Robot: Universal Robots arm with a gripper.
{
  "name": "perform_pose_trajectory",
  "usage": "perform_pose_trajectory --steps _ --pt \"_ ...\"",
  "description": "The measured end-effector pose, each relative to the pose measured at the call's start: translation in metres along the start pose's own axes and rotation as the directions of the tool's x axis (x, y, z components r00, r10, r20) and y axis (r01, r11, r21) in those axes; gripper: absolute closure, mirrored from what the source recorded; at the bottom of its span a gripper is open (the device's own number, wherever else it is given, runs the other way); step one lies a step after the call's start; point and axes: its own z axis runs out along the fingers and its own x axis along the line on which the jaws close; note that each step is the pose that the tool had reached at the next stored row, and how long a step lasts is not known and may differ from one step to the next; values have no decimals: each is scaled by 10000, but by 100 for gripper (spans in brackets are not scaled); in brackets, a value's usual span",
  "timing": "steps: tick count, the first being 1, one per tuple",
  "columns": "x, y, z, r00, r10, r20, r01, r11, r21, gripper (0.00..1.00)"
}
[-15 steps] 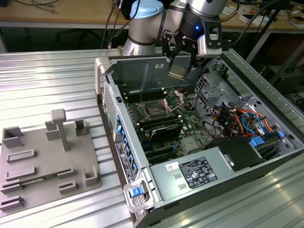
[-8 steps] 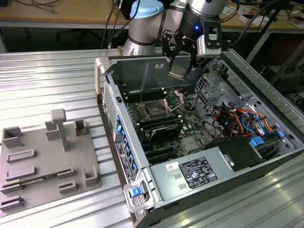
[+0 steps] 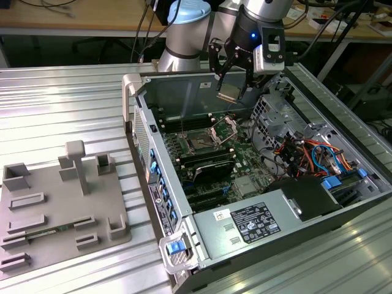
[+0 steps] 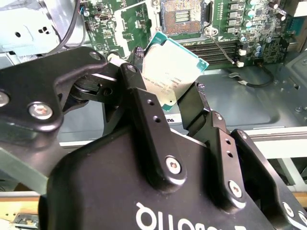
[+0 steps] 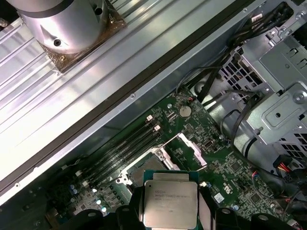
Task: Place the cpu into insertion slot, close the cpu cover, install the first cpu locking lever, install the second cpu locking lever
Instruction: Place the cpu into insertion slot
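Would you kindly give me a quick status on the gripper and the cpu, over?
Gripper shut on the cpu, held above the board. Socket open and bare, cover raised beside it. Nothing seen across the socket.

cpu (image 3: 228,94): 1 | insertion slot (image 3: 199,141): 1 | cpu cover (image 3: 228,125): 1 | hand (image 3: 233,84): 1 | computer case (image 3: 202,86): 1 | grey fixture plate (image 3: 37,236): 1

A grey fixture plate (image 3: 67,208) lies beside the open computer case (image 3: 156,184) on a ribbed table (image 3: 61,104).

In the second wrist view the gripper fingers (image 4: 144,108) hide the cpu's (image 4: 175,67) lower part; beyond the cpu, the insertion slot (image 4: 184,14) runs off the picture's edge.
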Motion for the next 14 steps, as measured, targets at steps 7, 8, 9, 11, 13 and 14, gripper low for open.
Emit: perform_pose_trajectory --steps 7,8,9,11,13,14 --pt "0 0 1 9996 287 26 -287 9996 -7 45" --pt "0 0 1 9995 322 28 -322 9995 -7 45" --pt "0 0 1 9994 345 31 -345 9994 -7 45" --pt "1 -1 1 9991 419 37 -419 9991 -9 45" --pt "1 -1 2 9987 513 46 -513 9987 -11 45" --pt "1 -1 2 9985 547 49 -547 9985 -12 45"
